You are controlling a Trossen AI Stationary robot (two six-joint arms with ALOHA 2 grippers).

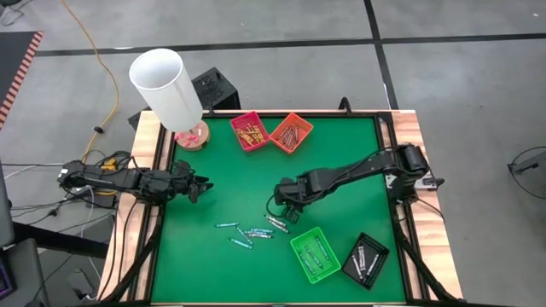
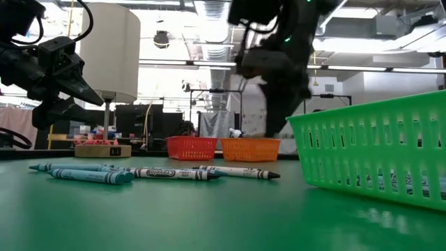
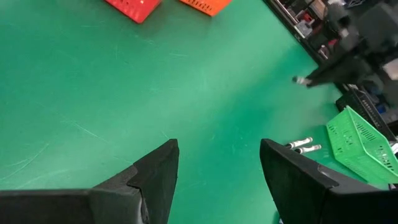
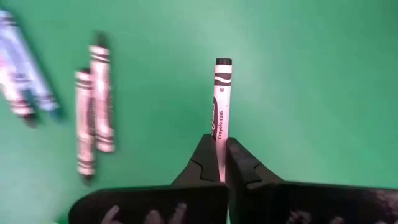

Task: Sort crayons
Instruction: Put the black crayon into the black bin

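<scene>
Right wrist view: the right end effector (image 4: 222,163) is clamped on a grey-white crayon (image 4: 220,99), which projects forward from between the two dark fingers above the green surface (image 4: 311,81). Two more grey-white crayons (image 4: 93,109) lie side by side on the surface near it, and blurred blue crayons (image 4: 22,68) lie beyond them.

High view: the right end effector (image 1: 284,203) is above the middle of the surface, just beside the loose crayons (image 1: 252,232) scattered toward the near edge. A green tray (image 1: 315,255) and a black tray (image 1: 365,260) sit near the front right corner, both with crayons inside. A red tray (image 1: 249,130) and an orange tray (image 1: 291,132) stand touching at the far edge, also holding crayons. The left end effector (image 1: 202,188) hangs over the left side of the surface, apart from the crayons, with its fingers set wide and empty. A white lamp (image 1: 167,88) stands at the far left corner.
</scene>
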